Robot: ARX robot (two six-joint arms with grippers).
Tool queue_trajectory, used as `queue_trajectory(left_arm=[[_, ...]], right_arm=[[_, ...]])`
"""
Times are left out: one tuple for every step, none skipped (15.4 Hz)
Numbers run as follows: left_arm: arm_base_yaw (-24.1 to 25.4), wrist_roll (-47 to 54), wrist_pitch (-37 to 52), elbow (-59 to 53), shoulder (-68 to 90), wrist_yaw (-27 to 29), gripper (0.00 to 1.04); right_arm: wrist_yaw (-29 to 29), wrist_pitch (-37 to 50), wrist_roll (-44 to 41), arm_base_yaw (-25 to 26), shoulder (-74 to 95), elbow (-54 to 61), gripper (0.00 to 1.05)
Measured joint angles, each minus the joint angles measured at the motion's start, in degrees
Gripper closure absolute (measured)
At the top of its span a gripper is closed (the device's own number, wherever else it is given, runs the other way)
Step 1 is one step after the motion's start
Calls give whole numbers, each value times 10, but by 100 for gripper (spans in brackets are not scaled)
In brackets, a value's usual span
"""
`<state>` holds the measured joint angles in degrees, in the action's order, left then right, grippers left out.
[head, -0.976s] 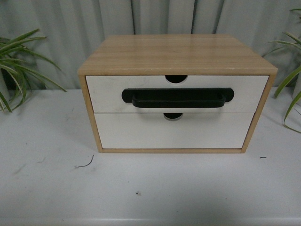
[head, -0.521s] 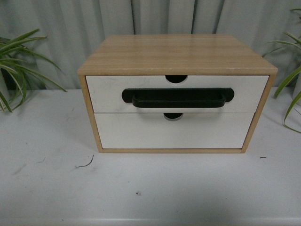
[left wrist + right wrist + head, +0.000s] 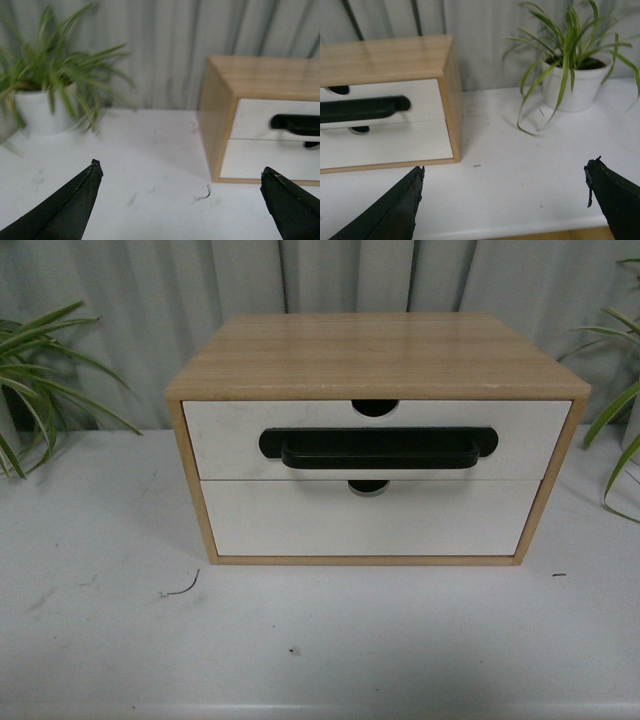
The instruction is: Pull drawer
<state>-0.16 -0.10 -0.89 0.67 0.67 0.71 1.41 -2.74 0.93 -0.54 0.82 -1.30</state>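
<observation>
A light wood cabinet (image 3: 375, 352) stands on the white table in the front view. Its upper drawer (image 3: 230, 440) has a white front, a long black bar handle (image 3: 378, 448) and a semicircular notch in its top edge; it sits flush, shut. Neither arm shows in the front view. My left gripper (image 3: 181, 172) is open over bare table, to the left of the cabinet, with the handle (image 3: 295, 123) off to one side. My right gripper (image 3: 504, 172) is open over the table to the right of the cabinet, whose handle (image 3: 362, 108) shows there too.
Below the handled drawer is a plain white drawer front (image 3: 370, 520) with only a notch. A potted plant (image 3: 47, 100) stands left of the cabinet, another plant (image 3: 575, 75) to its right. A pleated grey curtain hangs behind. The table's front edge (image 3: 520, 231) lies near my right gripper.
</observation>
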Motion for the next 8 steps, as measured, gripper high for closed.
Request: queue_trajectory(left_arm=[[-60,-70,-94,41,63,132,7],[-86,-128,-103,69,138,205,7],[-63,-197,-60,84,189,276,7],[-58,-219,-2,102,233,276,7],[-60,-223,56,125,284,262,7],[-51,-223,120,147,358,241,7],[-43,-221,178,173,439,215,7],[-42,-217,224,215,520,196,7]], right_arm=[[31,9,22,-10,61,-9,6],[29,61,27,-8,121,-14,6],[19,139,37,0,197,-29,6],[13,223,40,0,295,-53,6],[14,298,40,-8,382,-78,6],[14,367,40,-19,486,-121,6],[19,406,35,-37,584,-176,6],[24,413,18,-60,669,-242,6]])
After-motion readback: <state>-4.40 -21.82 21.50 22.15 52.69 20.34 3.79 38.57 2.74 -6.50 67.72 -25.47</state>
